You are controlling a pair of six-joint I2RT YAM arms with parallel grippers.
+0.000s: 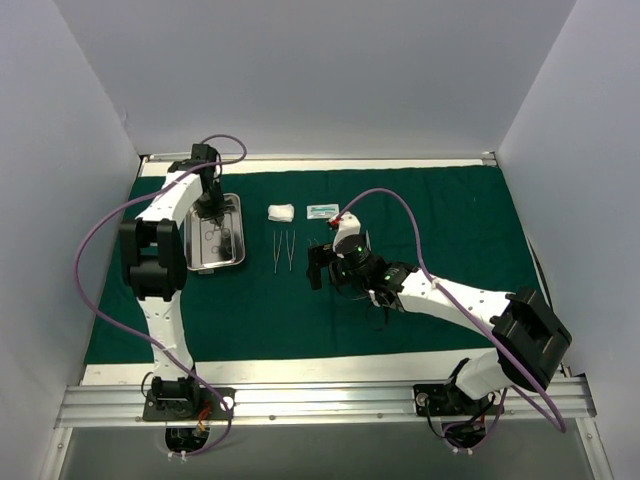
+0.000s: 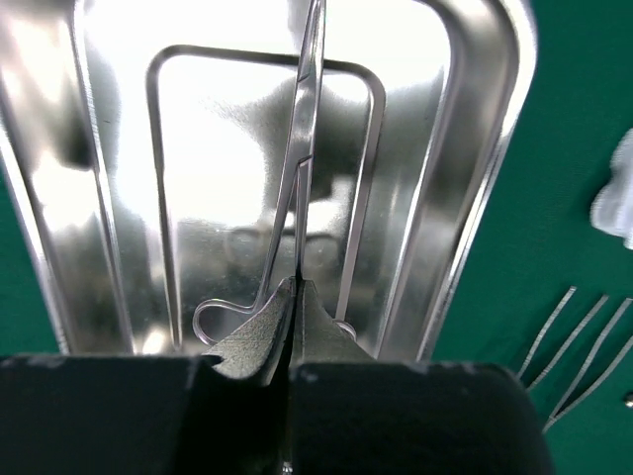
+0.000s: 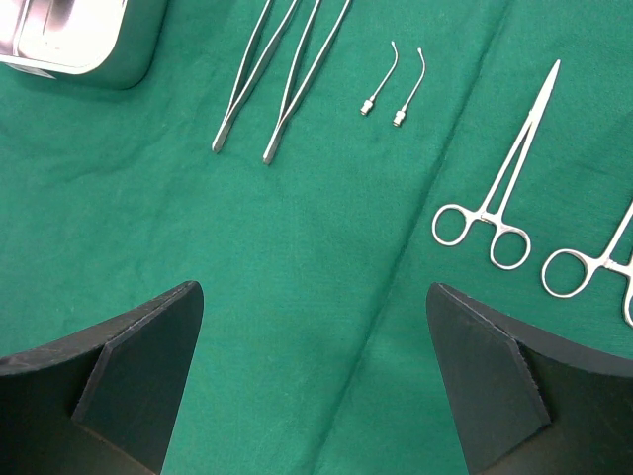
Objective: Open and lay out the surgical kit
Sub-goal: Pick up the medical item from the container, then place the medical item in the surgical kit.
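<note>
White tabletop point(image 1: 300, 372) under a dark green cloth point(image 1: 440, 300) spread flat, on the cloth a steel tray point(image 1: 237, 262) at far left, beside it two tweezers point(image 1: 291, 250) side by side, white gauze wad point(image 1: 281, 212), small white packet point(image 1: 323, 210), two small curved metal tips point(image 3: 381, 84), two ring-handled forceps point(image 3: 510, 158).

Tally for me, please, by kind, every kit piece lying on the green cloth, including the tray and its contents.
Ring-handled forceps: 3 (one in the tray)
Tweezers: 2
Small curved tips: 2
Gauze wad: 1
White packet: 1
Steel tray: 1
Total: 10
</note>
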